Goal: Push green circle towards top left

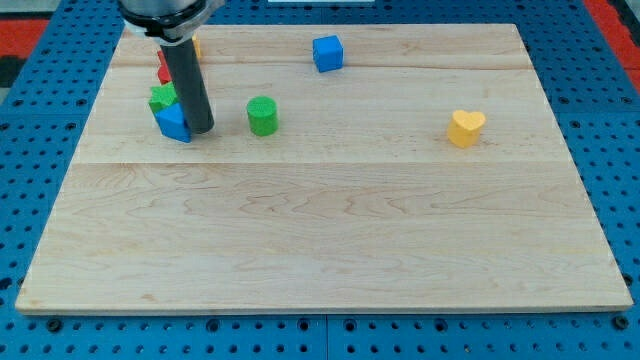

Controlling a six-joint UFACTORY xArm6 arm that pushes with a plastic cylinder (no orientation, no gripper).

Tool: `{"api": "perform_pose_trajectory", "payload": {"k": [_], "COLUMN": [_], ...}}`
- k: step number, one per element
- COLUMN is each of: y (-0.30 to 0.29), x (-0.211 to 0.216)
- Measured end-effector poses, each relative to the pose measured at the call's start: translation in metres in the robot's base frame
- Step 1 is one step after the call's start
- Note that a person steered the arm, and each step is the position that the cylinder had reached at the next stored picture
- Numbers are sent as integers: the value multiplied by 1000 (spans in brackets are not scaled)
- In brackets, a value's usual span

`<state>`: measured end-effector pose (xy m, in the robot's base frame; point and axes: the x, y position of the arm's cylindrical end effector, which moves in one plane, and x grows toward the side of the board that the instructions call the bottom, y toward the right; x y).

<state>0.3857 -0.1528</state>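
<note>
The green circle [262, 116] is a short green cylinder on the wooden board [330, 230], in the upper left part of the view. My tip [201, 131] rests on the board to the circle's left, a short gap away, not touching it. The tip stands right against a blue block [172, 123] on its left. The dark rod rises from the tip to the view's top.
Beside the rod on the left sit a green block [162, 97] and a red block [162, 68], partly hidden; an orange block [197, 46] peeks out behind the rod. A blue cube [327, 53] lies near the top. A yellow heart [465, 128] lies at the right.
</note>
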Motion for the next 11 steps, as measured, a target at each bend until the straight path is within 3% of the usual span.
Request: {"api": "perform_pose_trajectory", "payload": {"k": [1, 3, 5, 7, 11], "y": [-11, 52, 109, 57, 51], "x": [1, 23, 4, -2, -31]}}
